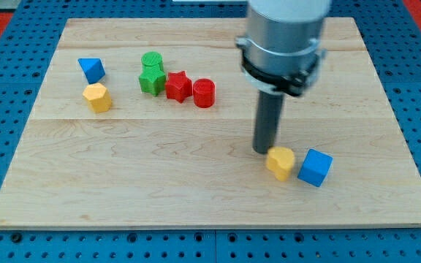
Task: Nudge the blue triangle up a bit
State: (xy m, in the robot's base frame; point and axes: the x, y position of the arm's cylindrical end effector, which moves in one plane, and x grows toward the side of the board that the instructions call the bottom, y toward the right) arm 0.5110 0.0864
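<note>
The arm (283, 29) enters from the view's top as a broad, smooth cylinder of light grey metal with a soft sheen. Below it sits a black clamp ring (280, 73) with small lugs jutting at both sides. From the ring a straight dark grey rod (269, 120) descends, round and plain, to my tip (262, 151).

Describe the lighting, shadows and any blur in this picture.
Camera view: soft, even light, no glare on the board; faint shadows under the blue triangle and beside my tip; the arm's grey housing at the view's top is slightly blurred.
</note>
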